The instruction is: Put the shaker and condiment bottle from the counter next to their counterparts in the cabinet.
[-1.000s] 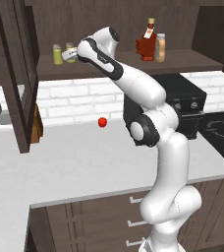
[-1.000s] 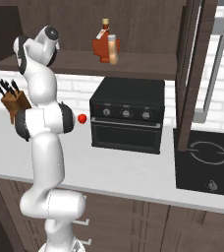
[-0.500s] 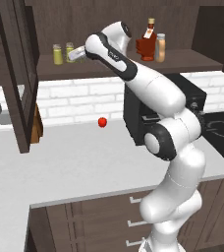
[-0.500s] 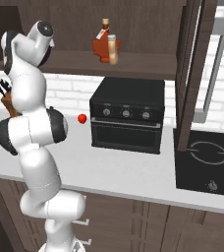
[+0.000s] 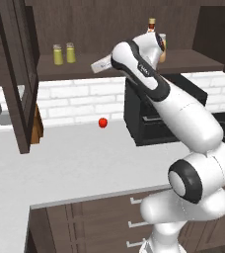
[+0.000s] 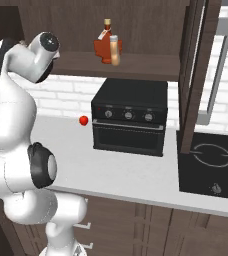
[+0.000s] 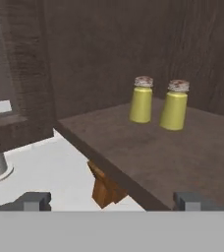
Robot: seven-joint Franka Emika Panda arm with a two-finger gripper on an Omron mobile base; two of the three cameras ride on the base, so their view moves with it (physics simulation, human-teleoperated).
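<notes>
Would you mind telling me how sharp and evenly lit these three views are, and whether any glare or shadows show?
Left base view: soft, flat light, no glare on the counter. Right base view: crisp, the oven throws no distinct shadow. Hand view: slightly blurred, both shakers readable against the dim cabinet, open fingers dark.

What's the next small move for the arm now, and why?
Probably pull the arm back out of the cabinet and finish. The gripper is open and holds nothing. Both shakers stand upright side by side on the shelf, and the pale bottle stands beside the dark red bottle, so nothing seems left to carry.
</notes>
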